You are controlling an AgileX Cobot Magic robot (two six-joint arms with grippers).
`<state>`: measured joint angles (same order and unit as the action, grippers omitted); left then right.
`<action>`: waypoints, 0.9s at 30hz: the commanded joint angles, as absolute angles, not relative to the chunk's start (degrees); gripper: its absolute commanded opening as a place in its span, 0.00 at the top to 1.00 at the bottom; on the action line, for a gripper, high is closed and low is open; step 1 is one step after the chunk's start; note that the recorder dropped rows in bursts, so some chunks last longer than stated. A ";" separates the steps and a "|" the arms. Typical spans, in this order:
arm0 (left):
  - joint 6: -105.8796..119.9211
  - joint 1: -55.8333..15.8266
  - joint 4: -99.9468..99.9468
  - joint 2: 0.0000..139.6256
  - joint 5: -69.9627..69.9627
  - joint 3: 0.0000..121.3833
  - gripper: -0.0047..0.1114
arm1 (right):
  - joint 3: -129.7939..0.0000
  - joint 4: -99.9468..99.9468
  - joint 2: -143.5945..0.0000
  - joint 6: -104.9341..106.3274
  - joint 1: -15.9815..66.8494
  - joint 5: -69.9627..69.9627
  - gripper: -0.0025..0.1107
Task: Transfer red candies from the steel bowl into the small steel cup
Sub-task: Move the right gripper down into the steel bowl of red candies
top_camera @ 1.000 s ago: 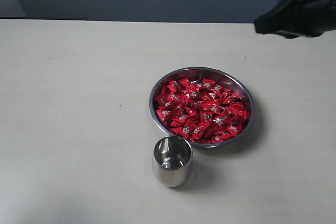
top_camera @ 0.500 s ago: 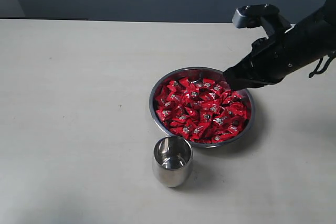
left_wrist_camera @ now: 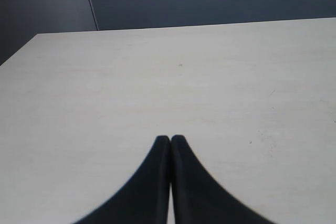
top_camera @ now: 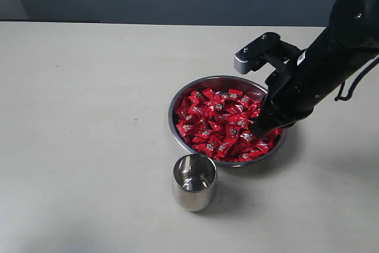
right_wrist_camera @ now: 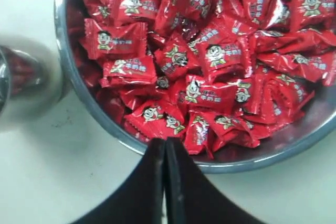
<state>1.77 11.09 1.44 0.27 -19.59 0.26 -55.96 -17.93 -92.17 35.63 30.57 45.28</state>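
The steel bowl (top_camera: 176, 103) sits mid-table, heaped with red candies (top_camera: 222, 125) in shiny wrappers. In front of it stands the small steel cup (top_camera: 193, 182), and nothing shows inside it. My right gripper (top_camera: 258, 130) hangs over the bowl's right side, its tips still well above the candies. In the right wrist view the right gripper (right_wrist_camera: 165, 142) is shut with nothing between its fingers, at the rim of the steel bowl (right_wrist_camera: 79, 85), with the red candies (right_wrist_camera: 210, 66) beyond and the blurred cup (right_wrist_camera: 23, 85) at the side. My left gripper (left_wrist_camera: 170, 139) is shut over bare table.
The pale table (top_camera: 89, 117) stretches around bowl and cup, with a dark wall behind its far edge. The left wrist view shows only the table (left_wrist_camera: 184, 77) and dark panels behind.
The right arm has swung in from the upper right and come down, from off the table to over the bowl's right side. Bowl, candies and cup have not moved.
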 commanded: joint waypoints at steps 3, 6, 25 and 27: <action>1.68 10.72 1.55 0.00 -19.14 0.00 0.96 | -60.44 -3.91 -95.10 19.19 30.96 47.60 0.98; 1.68 10.72 1.55 0.00 -19.14 0.00 0.96 | -63.81 -3.65 -97.08 15.85 31.40 51.87 0.98; 1.68 10.72 1.55 0.00 -19.14 0.00 0.96 | -67.26 2.28 -105.06 10.55 36.15 54.78 0.64; 1.68 10.72 1.55 0.00 -19.14 0.00 0.96 | -67.26 3.48 -105.27 10.55 36.15 54.55 0.64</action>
<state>1.77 11.09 1.44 0.27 -19.59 0.26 -66.86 1.70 -105.19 10.71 36.04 54.50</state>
